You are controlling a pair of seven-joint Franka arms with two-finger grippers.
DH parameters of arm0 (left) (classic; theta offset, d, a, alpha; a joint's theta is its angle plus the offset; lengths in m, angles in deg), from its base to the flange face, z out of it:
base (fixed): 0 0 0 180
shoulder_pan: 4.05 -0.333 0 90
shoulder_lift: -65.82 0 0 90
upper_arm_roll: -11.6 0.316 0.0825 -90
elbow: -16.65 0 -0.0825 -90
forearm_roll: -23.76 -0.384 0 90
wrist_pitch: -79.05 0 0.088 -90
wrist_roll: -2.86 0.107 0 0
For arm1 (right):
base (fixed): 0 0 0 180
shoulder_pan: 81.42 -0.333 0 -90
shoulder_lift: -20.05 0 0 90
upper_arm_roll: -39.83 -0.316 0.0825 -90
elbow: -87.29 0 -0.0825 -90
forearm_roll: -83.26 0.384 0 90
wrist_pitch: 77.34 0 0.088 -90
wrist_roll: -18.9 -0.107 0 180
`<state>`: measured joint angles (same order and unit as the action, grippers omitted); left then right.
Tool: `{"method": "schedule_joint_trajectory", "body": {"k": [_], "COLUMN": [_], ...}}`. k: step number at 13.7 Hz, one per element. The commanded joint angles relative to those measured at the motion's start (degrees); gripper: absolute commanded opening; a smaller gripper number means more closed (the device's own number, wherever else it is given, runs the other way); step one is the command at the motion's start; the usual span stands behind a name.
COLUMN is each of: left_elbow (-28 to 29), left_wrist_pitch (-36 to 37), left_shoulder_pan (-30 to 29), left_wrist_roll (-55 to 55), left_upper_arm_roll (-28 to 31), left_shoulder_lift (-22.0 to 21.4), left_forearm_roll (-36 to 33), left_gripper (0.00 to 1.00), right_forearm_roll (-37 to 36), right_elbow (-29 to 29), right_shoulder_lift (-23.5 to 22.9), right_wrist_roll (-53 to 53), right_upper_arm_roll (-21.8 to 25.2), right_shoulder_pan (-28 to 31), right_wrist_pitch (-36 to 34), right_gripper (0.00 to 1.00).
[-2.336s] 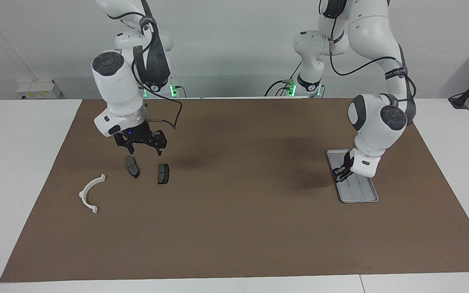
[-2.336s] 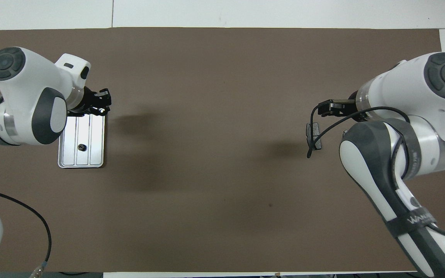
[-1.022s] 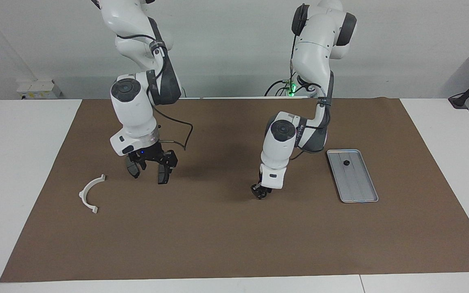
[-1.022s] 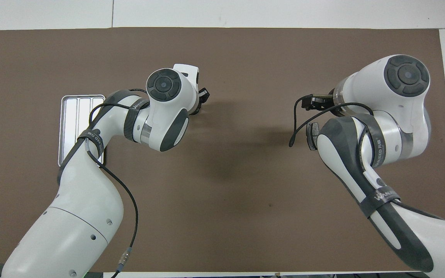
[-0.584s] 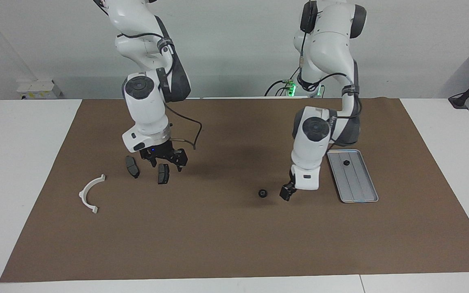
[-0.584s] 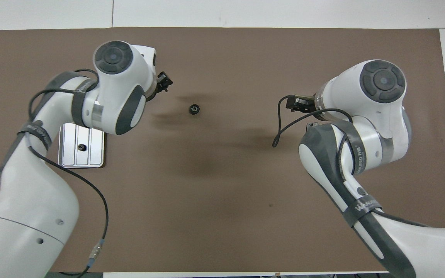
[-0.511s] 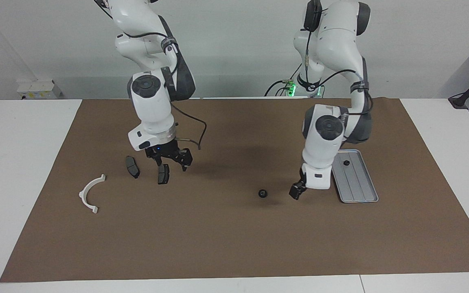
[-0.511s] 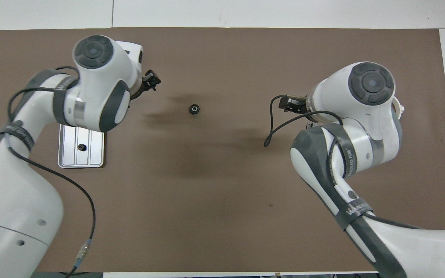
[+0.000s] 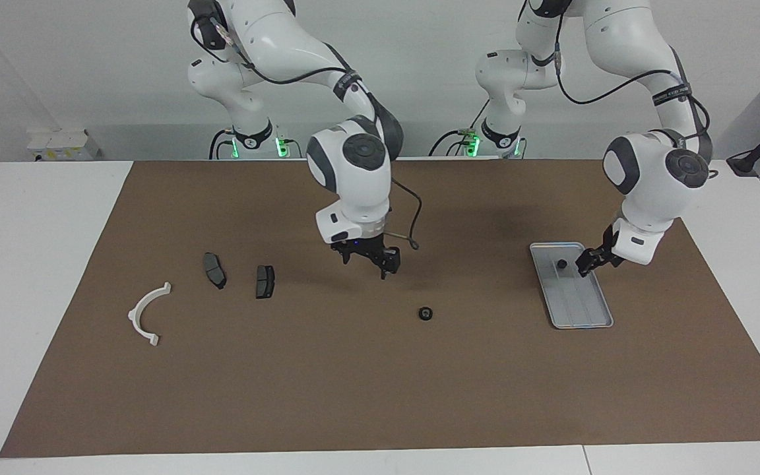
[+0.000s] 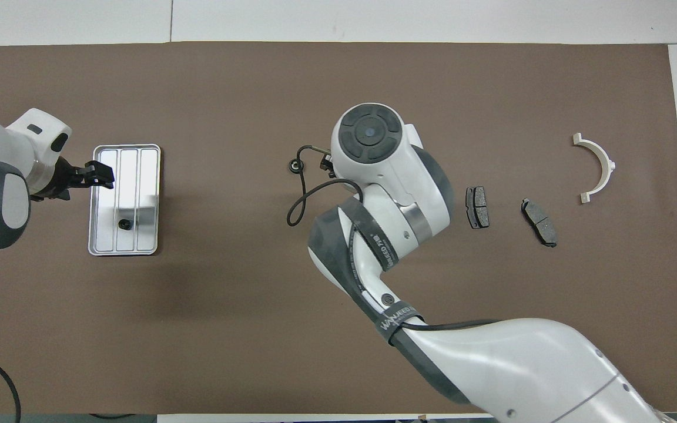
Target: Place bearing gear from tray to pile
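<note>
A small black bearing gear lies on the brown mat near the middle of the table, also in the overhead view. The silver tray sits toward the left arm's end, also in the overhead view, with another small black part in it. My left gripper hangs open and empty over the tray's outer edge. My right gripper is open and empty above the mat, between the gear and the pile. The pile is two dark brake pads and a white half-ring bracket.
The brown mat covers most of the white table. In the overhead view the right arm's wrist and cable hang beside the gear. The brake pads and the bracket lie toward the right arm's end.
My left gripper carried the gear from the tray to the mat's middle, let it go and swung back over the tray. My right gripper moved from above the brake pads toward the gear.
</note>
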<state>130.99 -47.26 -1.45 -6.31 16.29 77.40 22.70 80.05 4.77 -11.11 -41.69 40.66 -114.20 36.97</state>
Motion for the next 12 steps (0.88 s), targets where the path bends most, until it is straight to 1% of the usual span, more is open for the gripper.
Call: {"method": "schedule_joint_trajectory", "body": {"k": [1,2,4,5,7,8,10,11,12], "left_elbow": [8.7,10.0,13.9,15.4,16.1,17.0,18.4,18.5,18.5], "left_wrist_pitch": [-6.3,-6.2,-8.0,-9.1,-8.7,-8.9,-9.3,-9.5,-9.7], "left_shoulder_pan": [1.5,1.5,1.5,1.4,1.5,1.5,1.4,1.4,1.4], "left_wrist_roll": [-0.2,-0.2,0.0,0.4,0.2,0.2,0.2,0.2,0.2], "left_upper_arm_roll": [-0.6,-0.6,-0.6,-0.6,-0.6,-0.6,-0.6,-0.6,-0.6], "left_shoulder_lift": [-3.5,-4.1,-5.4,-5.9,-6.4,-6.8,-7.3,-7.4,-7.4], "left_forearm_roll": [-0.1,-0.1,-0.1,-0.1,-0.1,-0.1,-0.1,-0.1,0.0], "left_gripper": [0.63,0.57,0.52,0.51,0.51,0.51,0.51,0.50,0.46], "right_forearm_roll": [-2.6,-2.5,-2.0,-2.1,-2.1,-2.1,-1.9,-1.9,-1.9], "right_elbow": [13.9,15.7,21.7,25.4,31.5,32.0,32.2,32.8,33.4], "right_shoulder_lift": [-10.4,-11.7,-15.8,-18.8,-24.2,-25.3,-26.2,-26.3,-26.8], "right_wrist_roll": [-1.8,-1.8,-1.8,-1.8,-2.0,-2.0,-2.1,-2.0,-1.9], "right_upper_arm_roll": [0.3,0.3,0.0,-0.1,0.1,0.2,-0.1,-1.2,-1.5], "right_shoulder_pan": [-2.2,-2.5,-2.6,-2.6,-4.0,-4.2,-4.9,-4.9,-4.9], "right_wrist_pitch": [-4.2,-4.3,-4.5,-6.1,-7.3,-7.3,-5.1,-4.5,-4.3], "right_gripper": [1.00,1.00,1.00,1.00,1.00,1.00,1.00,1.00,1.00]}}
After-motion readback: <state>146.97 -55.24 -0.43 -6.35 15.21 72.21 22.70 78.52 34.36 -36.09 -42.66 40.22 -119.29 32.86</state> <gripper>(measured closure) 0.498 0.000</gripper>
